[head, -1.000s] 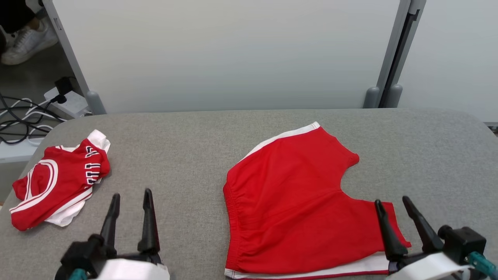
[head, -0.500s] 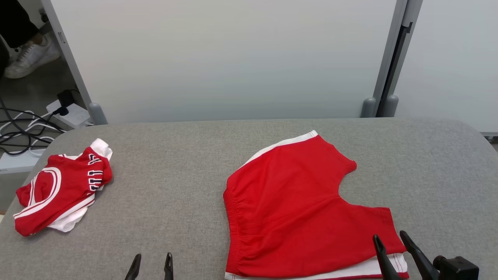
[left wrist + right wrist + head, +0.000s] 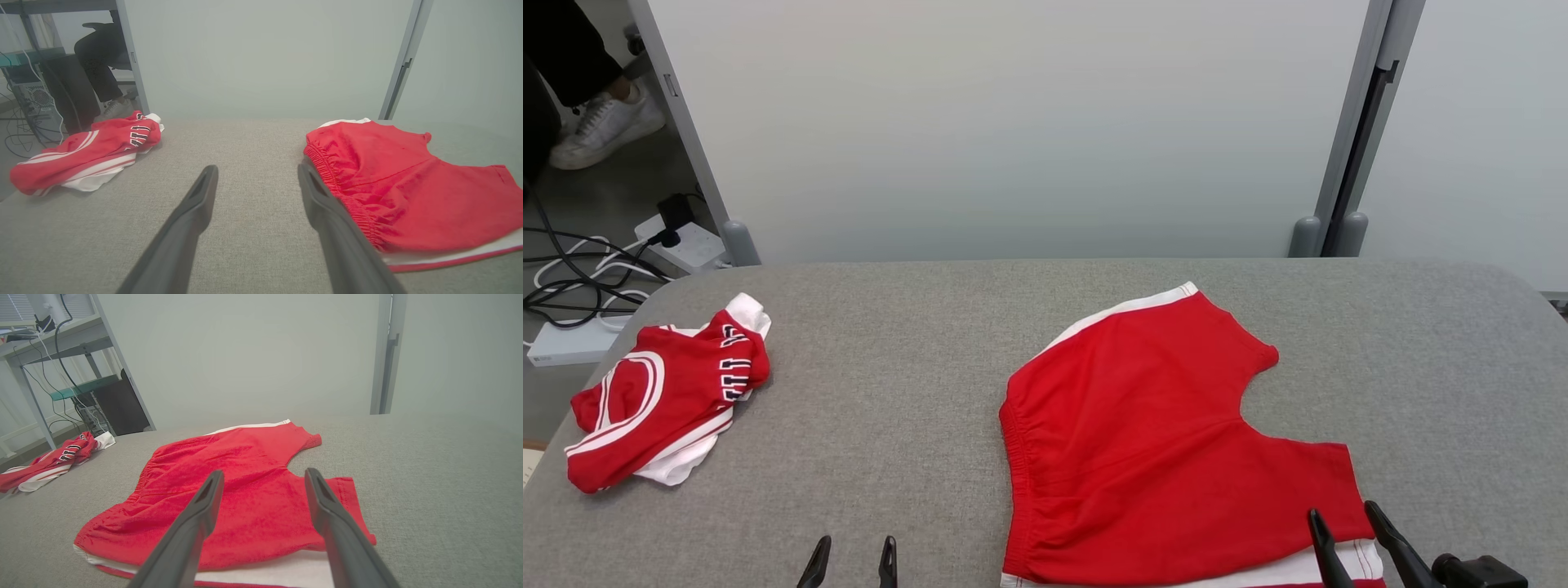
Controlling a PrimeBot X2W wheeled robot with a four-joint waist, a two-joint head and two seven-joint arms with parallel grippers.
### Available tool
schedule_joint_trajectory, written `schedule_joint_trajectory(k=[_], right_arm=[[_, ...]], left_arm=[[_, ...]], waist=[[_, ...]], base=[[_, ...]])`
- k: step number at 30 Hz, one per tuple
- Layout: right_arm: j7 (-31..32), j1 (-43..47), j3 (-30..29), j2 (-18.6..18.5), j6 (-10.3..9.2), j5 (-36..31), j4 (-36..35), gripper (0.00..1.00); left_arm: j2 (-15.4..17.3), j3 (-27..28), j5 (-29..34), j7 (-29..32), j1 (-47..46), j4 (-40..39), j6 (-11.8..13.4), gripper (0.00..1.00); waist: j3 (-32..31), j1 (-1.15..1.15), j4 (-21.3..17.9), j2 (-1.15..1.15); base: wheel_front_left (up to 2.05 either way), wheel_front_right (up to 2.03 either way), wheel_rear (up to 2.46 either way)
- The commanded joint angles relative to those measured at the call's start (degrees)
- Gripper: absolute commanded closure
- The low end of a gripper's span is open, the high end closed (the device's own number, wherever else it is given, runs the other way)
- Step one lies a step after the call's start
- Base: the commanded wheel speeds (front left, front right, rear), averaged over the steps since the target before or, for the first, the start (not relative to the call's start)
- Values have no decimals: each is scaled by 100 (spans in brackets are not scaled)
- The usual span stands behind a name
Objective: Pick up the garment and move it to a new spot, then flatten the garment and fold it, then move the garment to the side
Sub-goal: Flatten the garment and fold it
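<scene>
Red shorts (image 3: 1160, 441) with white side stripes lie spread flat on the right half of the grey padded table (image 3: 915, 343). A second red and white garment (image 3: 662, 400) with black lettering lies crumpled near the left edge. My left gripper (image 3: 856, 543) is open at the bottom edge, over bare table between the two garments. In the left wrist view the left gripper (image 3: 257, 171) is empty, the shorts' waistband (image 3: 339, 179) just to its right. My right gripper (image 3: 1342, 513) is open above the shorts' near leg hem. In the right wrist view the right gripper (image 3: 264, 473) points over the shorts (image 3: 245, 498), holding nothing.
Pale partition panels (image 3: 1013, 122) stand right behind the table. On the floor at the far left lie cables and a power strip (image 3: 686, 241). A person's foot in a white shoe (image 3: 605, 126) shows at the top left. The table's back corners are rounded.
Both grippers have drawn back toward the view's bottom edge, still open and empty. The camera has shifted slightly. Neither garment has moved on the table.
</scene>
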Motion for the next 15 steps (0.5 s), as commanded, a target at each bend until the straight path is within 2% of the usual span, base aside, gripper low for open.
schedule_joint_trajectory(k=[1, 15], right_arm=[[-75, -112, 139, -72, -1, -46, -168, 0], [-75, -111, 170, -48, -1, -30, -131, 0]], left_arm=[[-18, 163, -22, -52, -199, -126, -54, 0], [-19, 88, -16, -52, -276, -26, -155, 0]], waist=[[7, 0, -2, 0], [52, 0, 5, 0]], base=[[0, 0, 0], [0, 0, 0]])
